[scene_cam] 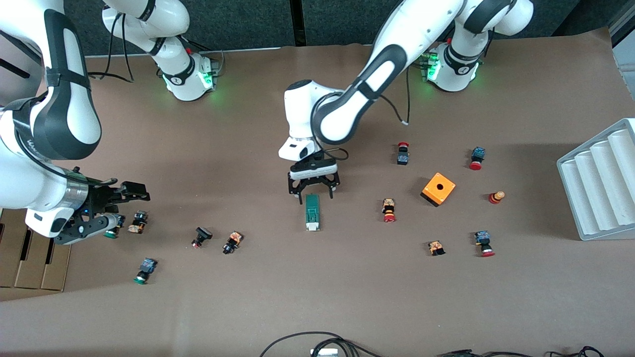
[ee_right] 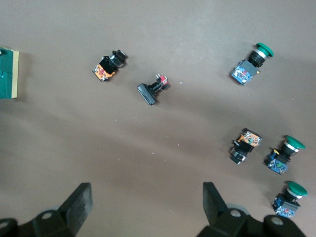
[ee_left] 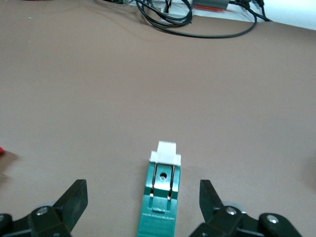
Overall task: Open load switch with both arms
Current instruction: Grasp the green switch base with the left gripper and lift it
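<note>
The load switch (scene_cam: 312, 213) lies flat at the table's middle, dark green, with its white end piece (scene_cam: 312, 227) toward the front camera. My left gripper (scene_cam: 315, 197) is open and low over the switch's green end. In the left wrist view the load switch (ee_left: 162, 205) runs between the fingers (ee_left: 211, 197), with a gap on each side. My right gripper (scene_cam: 124, 210) hangs open over a cluster of push buttons at the right arm's end of the table and holds nothing. The right wrist view shows the right gripper (ee_right: 147, 201) over several push buttons, with the load switch (ee_right: 9, 74) at the frame's edge.
Several push buttons (scene_cam: 232, 242) are scattered on both sides of the switch. An orange cube (scene_cam: 438, 188) and a grey ribbed tray (scene_cam: 598, 183) lie toward the left arm's end. Cardboard pieces (scene_cam: 30, 258) sit under the right arm. Cables (scene_cam: 317, 342) lie along the table's near edge.
</note>
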Tool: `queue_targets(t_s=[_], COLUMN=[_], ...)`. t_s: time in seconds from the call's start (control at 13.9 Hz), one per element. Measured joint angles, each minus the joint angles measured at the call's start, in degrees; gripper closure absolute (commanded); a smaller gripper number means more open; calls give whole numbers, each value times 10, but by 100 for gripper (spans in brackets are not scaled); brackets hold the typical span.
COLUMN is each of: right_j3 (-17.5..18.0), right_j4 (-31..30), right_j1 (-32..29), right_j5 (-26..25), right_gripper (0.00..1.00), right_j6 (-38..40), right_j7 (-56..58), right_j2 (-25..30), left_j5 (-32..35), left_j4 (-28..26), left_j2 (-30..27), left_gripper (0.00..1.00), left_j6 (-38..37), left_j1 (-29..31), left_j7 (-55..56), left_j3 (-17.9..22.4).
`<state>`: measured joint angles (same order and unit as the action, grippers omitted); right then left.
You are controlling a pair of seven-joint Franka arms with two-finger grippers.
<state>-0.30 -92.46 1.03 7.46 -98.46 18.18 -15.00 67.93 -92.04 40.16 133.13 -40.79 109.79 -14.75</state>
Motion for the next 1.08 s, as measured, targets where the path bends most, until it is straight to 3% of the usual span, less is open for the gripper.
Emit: queue_targets(t_s=[0.22,0.43,0.72,1.08], right_j3=[0,-6,-9,3], right_j4=[0,0,0,11], right_j1=[0,-12,-51,21], right_j5=[-2,-8,-7,-7], right_gripper=[0,0,0,0], right_j6=[-1,-5,-5,-28], right_j7=[53,101,200,205], right_j2=[0,-2,-19,-31], left_j5=[112,209,268,330], left_j4=[-1,-1,-1,-1], left_j2=[41,79,99,125], left_gripper=[0,0,1,7], left_j6=[-1,-48,-61,-121], left_j1=[-14,-38,-42,-69], left_j7=[104,198,230,327], left_j3=[1,5,9,9])
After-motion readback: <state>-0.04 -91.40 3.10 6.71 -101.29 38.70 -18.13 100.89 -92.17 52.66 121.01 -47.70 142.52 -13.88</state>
